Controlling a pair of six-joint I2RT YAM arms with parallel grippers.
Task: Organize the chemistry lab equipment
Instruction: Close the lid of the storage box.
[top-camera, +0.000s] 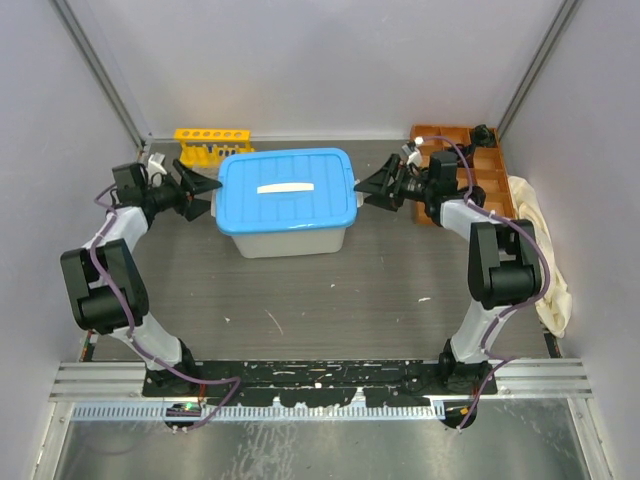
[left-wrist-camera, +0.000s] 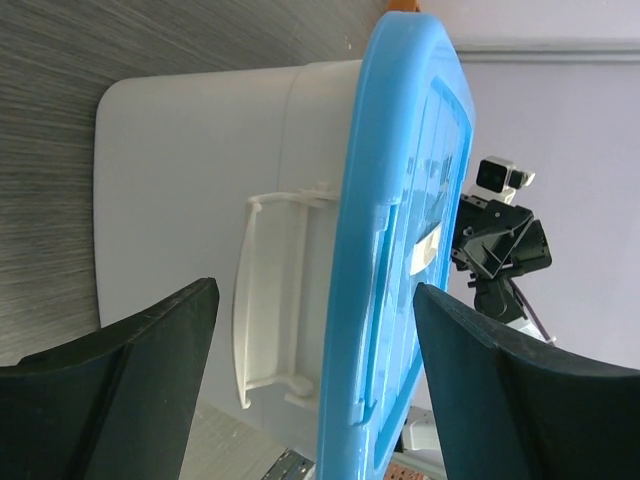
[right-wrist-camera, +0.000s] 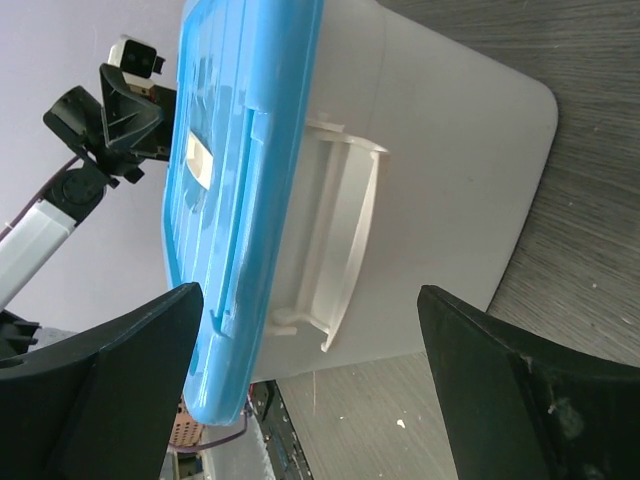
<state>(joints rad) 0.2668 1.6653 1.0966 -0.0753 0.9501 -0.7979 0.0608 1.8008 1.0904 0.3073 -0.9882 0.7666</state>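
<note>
A white storage box (top-camera: 292, 240) with a blue lid (top-camera: 285, 190) stands mid-table. My left gripper (top-camera: 203, 190) is open at the box's left end, and its jaws straddle the lid edge (left-wrist-camera: 400, 250) and the white side latch (left-wrist-camera: 262, 300) without closing on them. At the right end my right gripper (top-camera: 375, 187) is likewise open, its jaws either side of the lid rim (right-wrist-camera: 235, 200) and that end's latch (right-wrist-camera: 345, 240). Of the chemistry lab equipment, only a yellow rack (top-camera: 213, 145) shows, behind the left gripper by the back wall.
An orange compartment tray (top-camera: 462, 150) with black objects sits at the back right, behind the right arm. A cream cloth (top-camera: 540, 250) lies along the right wall. Grey walls close in the back and both sides.
</note>
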